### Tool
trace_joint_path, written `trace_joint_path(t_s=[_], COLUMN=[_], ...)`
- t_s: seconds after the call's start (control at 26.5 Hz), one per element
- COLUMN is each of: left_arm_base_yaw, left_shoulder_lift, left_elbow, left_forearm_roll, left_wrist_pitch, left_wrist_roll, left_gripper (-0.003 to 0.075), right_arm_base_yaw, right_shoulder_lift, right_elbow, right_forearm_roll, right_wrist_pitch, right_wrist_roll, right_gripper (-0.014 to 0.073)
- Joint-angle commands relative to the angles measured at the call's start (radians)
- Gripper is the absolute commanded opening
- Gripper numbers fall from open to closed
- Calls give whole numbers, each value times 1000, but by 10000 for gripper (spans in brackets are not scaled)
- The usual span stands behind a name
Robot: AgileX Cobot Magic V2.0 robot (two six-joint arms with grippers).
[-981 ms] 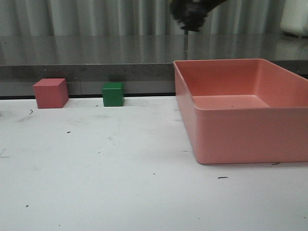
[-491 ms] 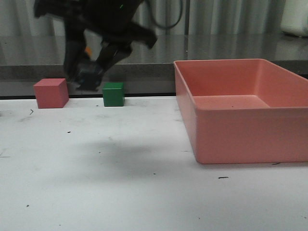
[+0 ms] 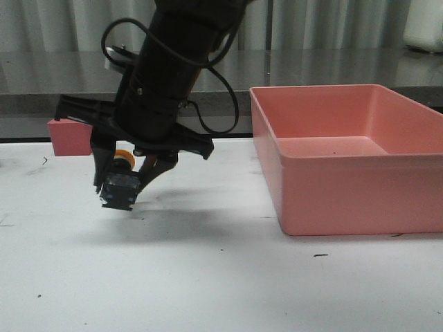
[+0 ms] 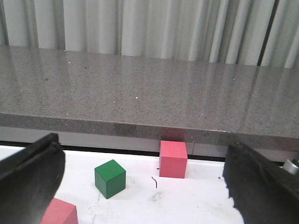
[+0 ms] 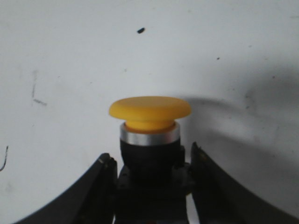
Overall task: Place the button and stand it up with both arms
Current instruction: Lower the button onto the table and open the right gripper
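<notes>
My right gripper [image 3: 127, 181] hangs from the black right arm [image 3: 169, 76] over the left-middle of the white table. It is shut on the button [image 3: 120, 187], whose yellow cap [image 3: 124, 158] is uppermost and a little tilted. Its base is just over the table top; contact cannot be told. In the right wrist view the button [image 5: 149, 112] shows its yellow cap, silver collar and black body between the fingers of the right gripper [image 5: 150, 156]. My left gripper [image 4: 142, 151] is open and empty, and does not show in the front view.
A large pink tray [image 3: 346, 173] stands on the right. A pink cube [image 3: 68, 138] sits at the back left, partly behind the arm. The left wrist view shows a green cube [image 4: 110, 178], a pink cube [image 4: 173, 158], a second pink block's corner [image 4: 58, 212] and a grey counter [image 4: 149, 88].
The right arm has swung from the upper right to the left and come down close to the table with the button. It now hides the green cube in the front view.
</notes>
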Motion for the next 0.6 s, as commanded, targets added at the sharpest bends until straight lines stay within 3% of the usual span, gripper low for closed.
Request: trace_joint_path(t_s=[0.0, 0.57], left_arm_base_yaw=[0, 0], left_shoulder_lift=[9, 9], left_elbow=[-34, -34], left_forearm_roll=[2, 2], left_wrist_pitch=[-81, -81], left_wrist_roll=[-8, -8], left_gripper=[661, 661], right_arm_base_yaw=[-4, -25], right_shoulder_lift=[-49, -21], right_elbow=[-37, -37], right_forearm_roll=[26, 22], right_wrist_pitch=[-71, -73], right_wrist_roll=[39, 60], right_gripper=[194, 196])
